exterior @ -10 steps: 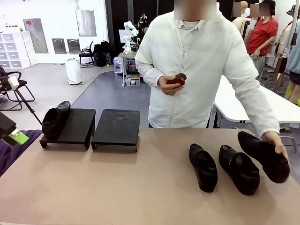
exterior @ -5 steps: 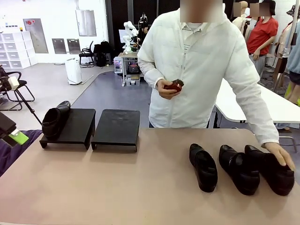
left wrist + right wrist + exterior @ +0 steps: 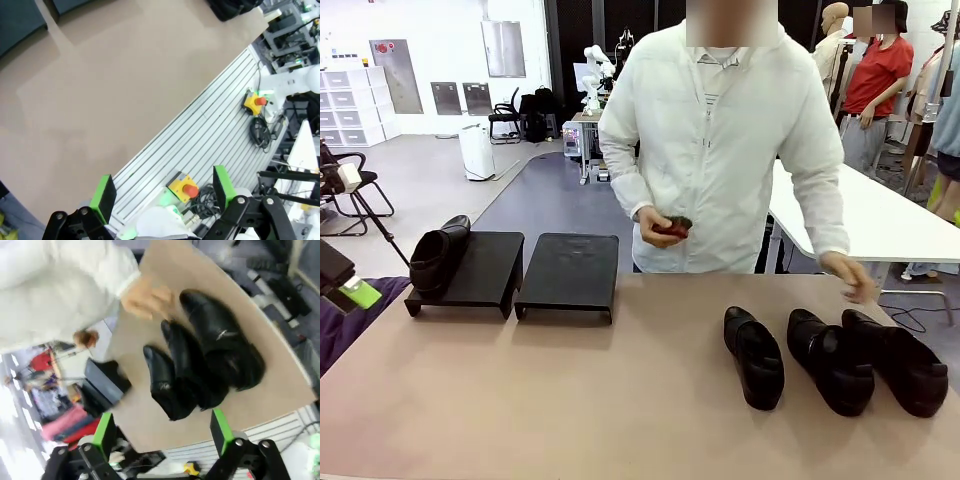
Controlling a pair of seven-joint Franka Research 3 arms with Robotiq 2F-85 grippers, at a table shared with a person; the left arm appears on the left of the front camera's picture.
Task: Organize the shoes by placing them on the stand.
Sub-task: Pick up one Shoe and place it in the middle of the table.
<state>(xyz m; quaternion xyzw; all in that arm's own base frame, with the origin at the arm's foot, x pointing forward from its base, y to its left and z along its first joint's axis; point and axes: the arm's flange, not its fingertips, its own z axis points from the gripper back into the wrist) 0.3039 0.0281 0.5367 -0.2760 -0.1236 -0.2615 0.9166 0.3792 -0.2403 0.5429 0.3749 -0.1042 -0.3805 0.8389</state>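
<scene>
Three glossy black shoes stand side by side on the right of the table (image 3: 640, 400): one (image 3: 754, 357), a second (image 3: 830, 360) and a third (image 3: 895, 362). Another shoe (image 3: 438, 255) rests on the left platform (image 3: 485, 270) of the black stand; the right platform (image 3: 568, 272) is bare. My left gripper (image 3: 164, 192) hangs open over the table's near edge, far from the shoes, and one of its pads (image 3: 360, 293) shows at the left edge. My right gripper (image 3: 162, 431) is open above the three shoes (image 3: 187, 365), touching none.
The person stands at the far side; one hand (image 3: 850, 275) hovers just behind the right-hand shoes, the other holds a small dark red thing (image 3: 670, 228). A slotted metal rail with emergency-stop buttons (image 3: 189, 189) runs along my side of the table.
The person set the third shoe down at the far right, let go of it and drew the hand back. Both grippers stayed open; the left stayed still and the right moved a little sideways.
</scene>
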